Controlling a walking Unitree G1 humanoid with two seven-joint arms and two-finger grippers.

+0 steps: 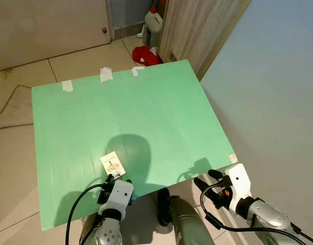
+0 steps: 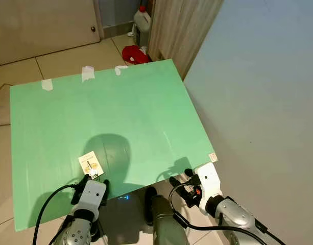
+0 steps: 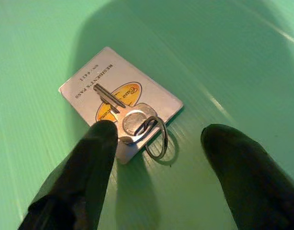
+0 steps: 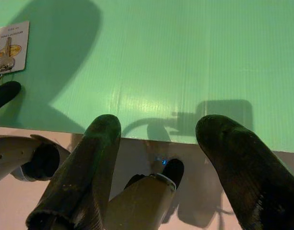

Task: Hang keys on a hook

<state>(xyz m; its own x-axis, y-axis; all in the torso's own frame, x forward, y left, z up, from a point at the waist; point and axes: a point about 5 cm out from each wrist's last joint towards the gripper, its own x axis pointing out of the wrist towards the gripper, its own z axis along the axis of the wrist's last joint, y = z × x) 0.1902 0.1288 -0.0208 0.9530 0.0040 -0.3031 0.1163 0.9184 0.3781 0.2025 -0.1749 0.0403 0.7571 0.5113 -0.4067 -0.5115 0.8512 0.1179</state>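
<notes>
A large green board (image 1: 125, 127) lies flat, raised above the tiled floor (image 1: 74, 61), with pieces of white tape (image 1: 105, 74) along its far edge. Behind it stand a wooden door (image 1: 49, 25), a white jug (image 1: 153, 23) with a red cap, and something red (image 1: 145, 55) on the floor.

Near the near edge of the board, on the left, lies a white card (image 3: 119, 98) with an orange picture. A silver key (image 3: 128, 118) rests on the card, and its metal ring (image 3: 158, 139) hangs over the card's edge onto the board.

The left end effector (image 3: 156, 167) is low over the key, its two black fingers (image 3: 84, 172) spread wide on either side of the ring, holding nothing. The right end effector (image 1: 210, 178) hovers at the near right edge of the board, fingers also spread apart and empty.
</notes>
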